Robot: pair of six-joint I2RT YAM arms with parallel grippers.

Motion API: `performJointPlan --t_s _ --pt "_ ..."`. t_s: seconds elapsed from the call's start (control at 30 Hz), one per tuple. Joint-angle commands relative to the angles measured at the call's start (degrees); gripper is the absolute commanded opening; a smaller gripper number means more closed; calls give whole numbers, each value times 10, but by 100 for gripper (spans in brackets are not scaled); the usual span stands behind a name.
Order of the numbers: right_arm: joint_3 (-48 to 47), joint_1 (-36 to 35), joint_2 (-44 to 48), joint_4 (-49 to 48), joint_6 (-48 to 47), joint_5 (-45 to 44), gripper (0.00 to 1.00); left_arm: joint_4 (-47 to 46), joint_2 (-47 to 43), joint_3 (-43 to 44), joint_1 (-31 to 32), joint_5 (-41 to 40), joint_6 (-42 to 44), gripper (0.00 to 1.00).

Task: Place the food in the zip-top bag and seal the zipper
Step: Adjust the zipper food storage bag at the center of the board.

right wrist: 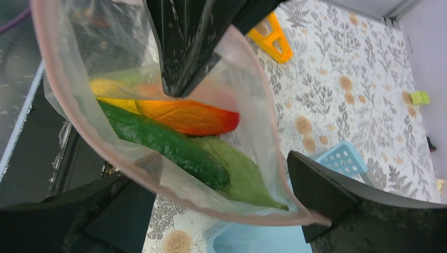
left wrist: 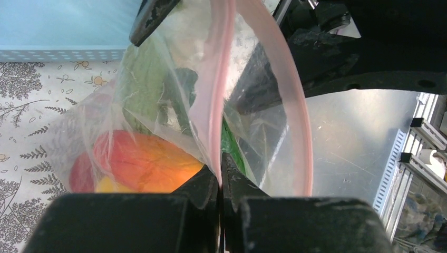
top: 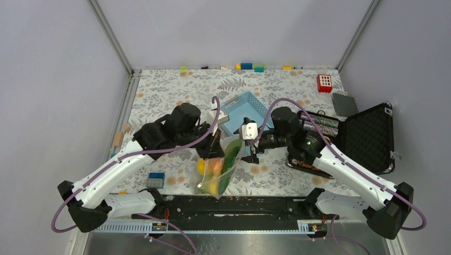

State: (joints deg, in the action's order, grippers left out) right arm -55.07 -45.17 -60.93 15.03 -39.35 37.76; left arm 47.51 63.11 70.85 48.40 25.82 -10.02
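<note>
The clear zip-top bag (top: 223,164) hangs open-mouthed between my arms. In it lies the food: a dark green cucumber (right wrist: 163,142), a pale green pod (right wrist: 245,176), a red-orange fruit (right wrist: 184,117) and something yellow (top: 201,166). My left gripper (left wrist: 220,171) is shut on one side of the pink zipper (left wrist: 213,95), holding the bag up. The other side of the zipper (right wrist: 174,187) bows out, so the mouth gapes. My right gripper (right wrist: 221,211) is open, its fingers (right wrist: 337,195) astride the bag's corner, one touching the strip's end.
A light blue mesh basket (top: 247,109) stands just behind the bag. An open black case (top: 367,138) sits at the right, a red box (top: 324,82) and grey plate (top: 344,103) behind it. Small blocks (top: 246,66) line the far edge; another block (top: 156,179) lies near left.
</note>
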Motion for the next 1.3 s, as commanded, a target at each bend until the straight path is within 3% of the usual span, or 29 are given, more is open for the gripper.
performJointPlan --t_s 0.0,0.1,0.2,0.37,0.47,0.53,0.57,0.6,0.83,1.1,1.27 --pt "-48 1 -13 -18 28 77 92 -13 -2 25 9 21 20 1" --pt "-55 1 -25 -25 48 103 72 -12 -2 25 13 23 22 1" --pt "-64 1 -37 -13 50 84 46 -14 -11 27 18 24 23 2" --pt "-65 1 -40 -10 59 85 22 -24 -23 23 24 14 20 12" --pt "-54 1 -30 -40 116 64 14 -33 -30 27 24 -13 8 37" --pt "-34 1 -14 -79 180 12 3 -58 -49 19 25 -37 -7 69" --pt "-20 1 -7 -87 200 -19 0 -76 -70 9 24 -52 -15 95" --pt "-10 1 2 -92 218 -49 0 -104 -89 -5 25 -72 -23 98" --pt "-21 16 20 -15 364 -256 0 -252 -194 -98 25 -222 -51 99" --pt "-67 66 24 85 434 -288 0 -330 -208 -202 19 -212 32 99" --pt "-67 81 35 98 435 -287 0 -406 -246 -278 -4 -153 34 99"
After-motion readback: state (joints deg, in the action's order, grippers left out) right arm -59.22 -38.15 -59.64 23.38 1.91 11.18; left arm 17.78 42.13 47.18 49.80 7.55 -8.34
